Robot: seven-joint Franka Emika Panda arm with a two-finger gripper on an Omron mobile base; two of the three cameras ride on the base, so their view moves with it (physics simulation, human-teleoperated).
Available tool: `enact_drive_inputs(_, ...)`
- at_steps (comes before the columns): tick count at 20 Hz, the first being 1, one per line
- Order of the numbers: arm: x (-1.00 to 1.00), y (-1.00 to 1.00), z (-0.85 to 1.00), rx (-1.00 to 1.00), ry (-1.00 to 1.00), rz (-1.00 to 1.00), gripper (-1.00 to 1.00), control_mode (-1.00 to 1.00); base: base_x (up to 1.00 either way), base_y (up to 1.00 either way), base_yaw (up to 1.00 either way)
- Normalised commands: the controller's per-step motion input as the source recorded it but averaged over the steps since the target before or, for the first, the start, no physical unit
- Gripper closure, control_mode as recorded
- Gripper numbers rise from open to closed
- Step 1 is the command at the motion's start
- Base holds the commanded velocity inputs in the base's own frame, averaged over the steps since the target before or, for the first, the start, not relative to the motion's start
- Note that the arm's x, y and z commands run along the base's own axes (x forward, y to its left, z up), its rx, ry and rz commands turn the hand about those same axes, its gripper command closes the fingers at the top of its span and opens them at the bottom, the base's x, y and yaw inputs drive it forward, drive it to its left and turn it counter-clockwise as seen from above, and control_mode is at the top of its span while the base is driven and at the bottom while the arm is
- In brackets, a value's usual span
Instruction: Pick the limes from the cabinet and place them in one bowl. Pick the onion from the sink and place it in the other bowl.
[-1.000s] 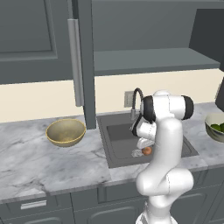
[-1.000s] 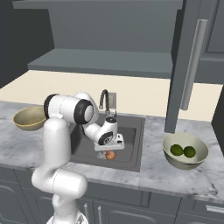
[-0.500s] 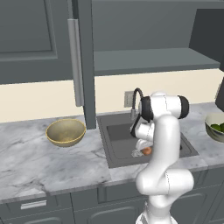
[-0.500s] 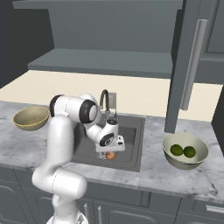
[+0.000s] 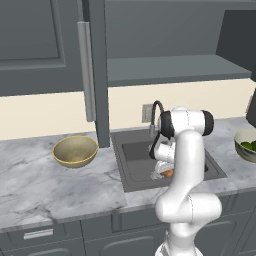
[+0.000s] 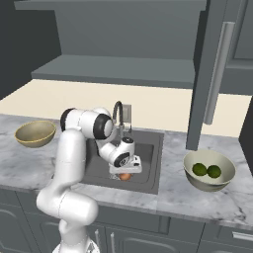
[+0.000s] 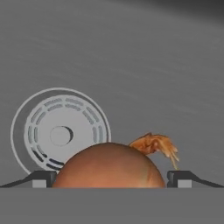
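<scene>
- The jaws are sitting down in the sink, one fingertip on each side of the onion; the tips are standing just beside its skin, and whether they are already pinching it I cannot tell.
- The onion is lying on the sink floor right next to the round silver drain, with its dry papery tuft sticking out on the side away from the drain.
- Seen from the right base view, the hand is hanging directly over the onion, near the front wall of the sink.
- To do this step well, I judge the fingers should be closing across the onion's widest part, low enough not to ride over the round top, and then lifting straight up clear of the sink walls and the faucet behind it.
- The skin looks smooth and round, so a firm, centred squeeze seems wise; the onion could roll toward the drain otherwise.
- The golden-tan bowl is waiting on the surface left of the sink, well apart from it.
- The cream-grey bowl, right of the sink, is already holding both limes.
- No brand, label or writing is readable anywhere.
</scene>
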Motion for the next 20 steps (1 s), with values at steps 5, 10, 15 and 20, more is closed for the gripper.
enact_drive_inputs(5,0.09,0.00,-0.20,0.00,0.00,-0.05,-1.00,-1.00,0.00,0.00,0.00)
enact_drive_inputs(10,0.07,0.00,-0.20,0.00,0.00,-0.03,1.00,-1.00,0.00,0.00,0.00)
enact_drive_inputs(15,-0.05,-0.06,-0.06,0.00,0.00,-0.04,1.00,-1.00,0.00,0.00,0.00)
enact_drive_inputs(20,-0.11,-0.06,0.07,0.00,0.08,-0.04,1.00,-1.00,0.00,0.00,0.00)
